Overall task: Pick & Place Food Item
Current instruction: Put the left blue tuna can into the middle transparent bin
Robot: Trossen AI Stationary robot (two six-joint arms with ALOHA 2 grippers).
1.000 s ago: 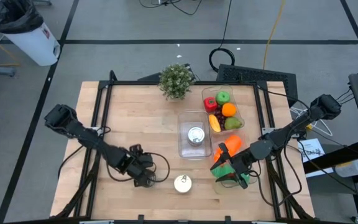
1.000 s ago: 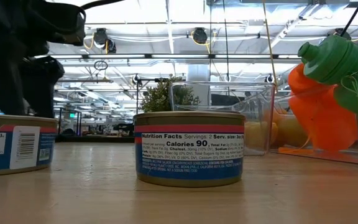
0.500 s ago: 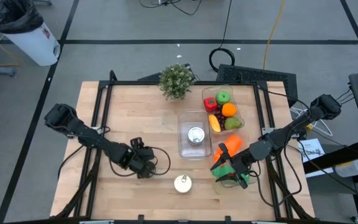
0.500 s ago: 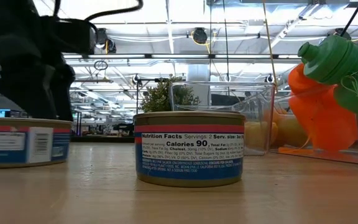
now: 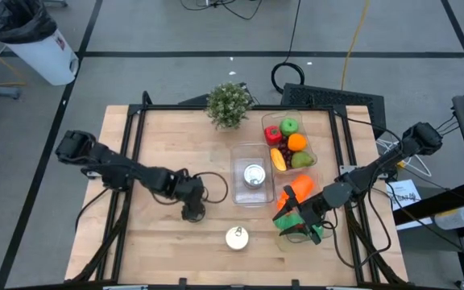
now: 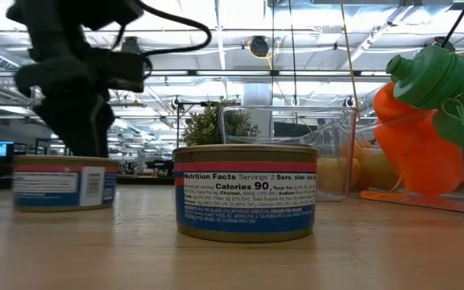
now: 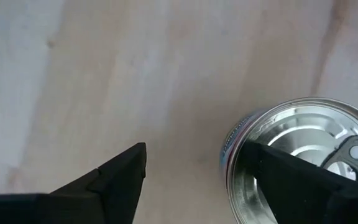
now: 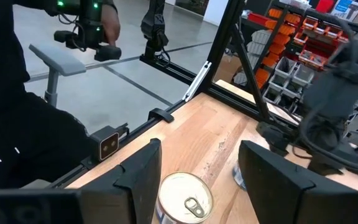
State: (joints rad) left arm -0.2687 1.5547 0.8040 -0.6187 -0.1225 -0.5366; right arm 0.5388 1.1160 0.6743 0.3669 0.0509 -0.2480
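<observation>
Right of centre in the high view, a clear bin [image 5: 251, 165] holds one tin [image 5: 254, 175] and a clear tray [image 5: 311, 142] above it holds fruit, while the left gripper [image 5: 192, 211] at lower centre stands open over a second tin [image 7: 303, 162], touching one finger [image 7: 291, 180], with a third tin [image 5: 237, 237] below on the table [image 5: 176, 137]

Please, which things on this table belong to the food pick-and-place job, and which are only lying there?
Belonging to the job, probably:
- left can, under the open left gripper
- front can
- clear box with a third can inside

Only lying about, it seems:
- plant
- fruit tray
- right gripper, open, waiting beside the clear box
</observation>
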